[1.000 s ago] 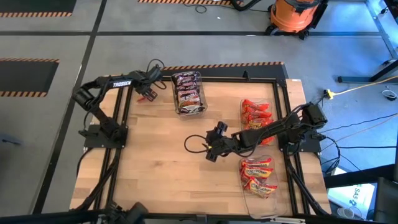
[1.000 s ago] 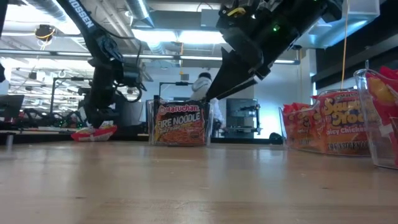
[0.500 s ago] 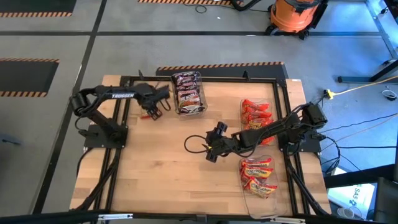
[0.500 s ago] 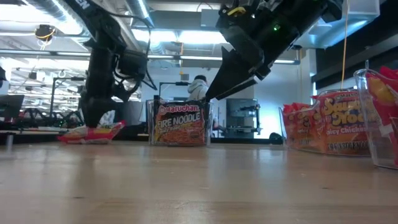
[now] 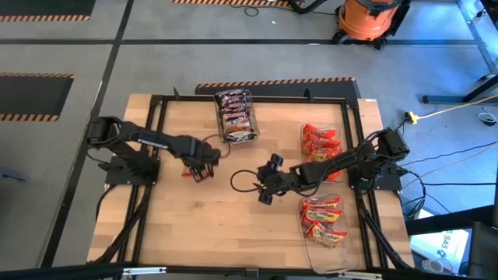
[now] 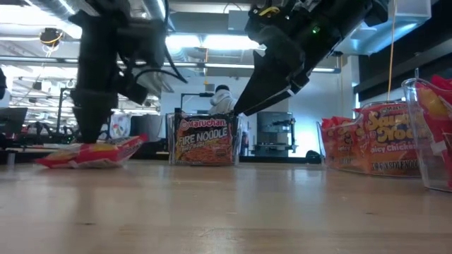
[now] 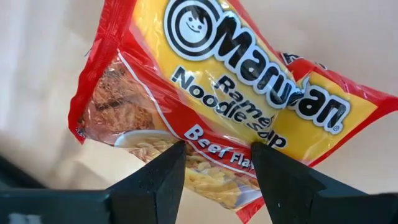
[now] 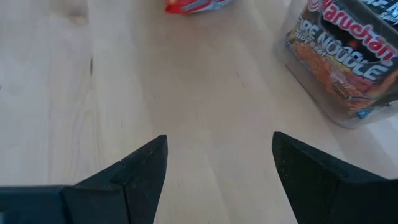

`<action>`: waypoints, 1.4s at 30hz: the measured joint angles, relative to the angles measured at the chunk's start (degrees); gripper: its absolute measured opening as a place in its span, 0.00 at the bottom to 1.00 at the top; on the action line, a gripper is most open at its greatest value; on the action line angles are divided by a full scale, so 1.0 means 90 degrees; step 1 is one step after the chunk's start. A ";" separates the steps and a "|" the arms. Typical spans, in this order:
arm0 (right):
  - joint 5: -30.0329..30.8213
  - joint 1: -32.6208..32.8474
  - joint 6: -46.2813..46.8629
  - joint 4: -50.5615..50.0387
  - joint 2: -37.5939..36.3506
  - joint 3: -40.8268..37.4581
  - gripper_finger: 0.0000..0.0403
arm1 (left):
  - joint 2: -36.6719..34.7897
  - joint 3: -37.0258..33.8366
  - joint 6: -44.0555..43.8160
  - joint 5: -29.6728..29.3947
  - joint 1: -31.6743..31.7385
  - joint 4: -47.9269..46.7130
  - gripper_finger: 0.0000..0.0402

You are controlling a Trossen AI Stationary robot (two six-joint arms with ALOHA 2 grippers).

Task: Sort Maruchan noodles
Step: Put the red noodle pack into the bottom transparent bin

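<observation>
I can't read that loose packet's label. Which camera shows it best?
The left wrist view: the packet fills it, reading Maruchan Beef. The low view shows it edge-on, the right wrist view a sliver, the high view barely anything.

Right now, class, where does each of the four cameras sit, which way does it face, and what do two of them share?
High view: overhead, straight down; both arms, table.
Low view: table height, level across; the arms drop in above the noodle bin.
Left wrist view: past the left gripper closed on a beef packet.
Right wrist view: past the open right gripper.
Shared: low and right wrist views both show that bin.
</observation>
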 joint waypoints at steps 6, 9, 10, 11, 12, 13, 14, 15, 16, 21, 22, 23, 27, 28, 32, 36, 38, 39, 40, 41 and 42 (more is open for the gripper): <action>-0.0386 0.0000 0.0232 0.0001 0.0000 0.0000 0.67 | 0.0007 0.0155 -0.0747 0.0277 -0.0997 0.0337 0.46; -0.0614 0.0000 0.0541 0.0013 0.0000 0.0000 0.67 | 0.0010 0.0198 -0.1113 0.0385 -0.1454 0.0740 0.46; -0.0685 0.0000 0.0676 0.0024 0.0000 0.0000 0.67 | 0.0007 0.0198 -0.1225 0.0414 -0.1596 0.0936 0.46; -0.0786 0.0000 0.0791 0.0030 0.0000 0.0000 0.67 | 0.0007 0.0198 -0.1341 0.0435 -0.1734 0.1186 0.46; -0.0885 0.0000 0.0884 0.0051 0.0000 0.0000 0.67 | 0.0008 0.0201 -0.1434 0.0451 -0.1873 0.1469 0.46; -0.0993 0.0000 0.0996 0.0081 0.0000 0.0000 0.67 | 0.0012 0.0201 -0.1525 0.0464 -0.1996 0.1780 0.46; -0.1111 0.0000 0.1055 0.0117 0.0000 0.0000 0.67 | 0.0020 0.0198 -0.1577 0.0479 -0.2110 0.2104 0.46; -0.1244 0.0003 0.1149 0.0171 0.0000 -0.0002 0.67 | 0.0031 0.0194 -0.1606 0.0490 -0.2210 0.2418 0.46; -0.1374 0.0030 0.1205 0.0232 0.0000 -0.0002 0.67 | 0.0043 0.0182 -0.1613 0.0491 -0.2303 0.2750 0.46; -0.1526 0.0183 0.1575 0.0411 0.0000 -0.0002 0.67 | 0.0033 0.0188 -0.1281 0.0307 -0.2561 0.3933 0.46; -0.1499 0.0240 0.1691 0.0414 0.0000 -0.0002 0.67 | -0.0013 0.0212 -0.1220 0.0322 -0.2591 0.3868 0.46; -0.1492 0.0296 0.1803 0.0414 0.0000 -0.0002 0.67 | -0.0085 0.0262 -0.1207 0.0326 -0.2635 0.3687 0.46; -0.1440 0.0564 0.2360 0.0493 0.0000 -0.0002 0.67 | -0.0413 0.0495 -0.1198 0.0150 -0.2903 0.2904 0.46; -0.1372 0.0643 0.2487 0.0569 0.0000 -0.0002 0.67 | -0.0454 0.0501 -0.1197 -0.0004 -0.2996 0.2786 0.46; -0.1024 0.0863 0.2809 0.1013 0.0000 -0.0002 0.67 | -0.0526 0.0388 -0.1181 -0.0659 -0.3369 0.2624 0.46; -0.0822 0.0867 0.3069 0.1587 0.0084 0.0002 0.67 | -0.0268 0.0041 -0.1212 -0.0836 -0.3662 0.2757 0.46; -0.0908 0.0816 0.3141 0.1795 0.0243 -0.0003 0.67 | -0.0151 -0.0121 -0.1216 -0.0929 -0.3785 0.2921 0.46; -0.1083 0.0787 0.3148 0.2002 0.0368 0.0000 0.67 | -0.0073 -0.0182 -0.1218 -0.0972 -0.3827 0.3101 0.46; -0.1256 0.0767 0.3153 0.2117 0.0482 -0.0003 0.67 | 0.0005 -0.0242 -0.1219 -0.0998 -0.3866 0.3258 0.46; -0.1407 0.0754 0.3186 0.2337 0.0640 -0.0005 0.67 | 0.0074 -0.0296 -0.1210 -0.1002 -0.3898 0.3349 0.46; -0.1559 0.0718 0.3251 0.2632 0.0829 0.0001 0.67 | 0.0151 -0.0334 -0.1175 -0.1016 -0.3919 0.3481 0.46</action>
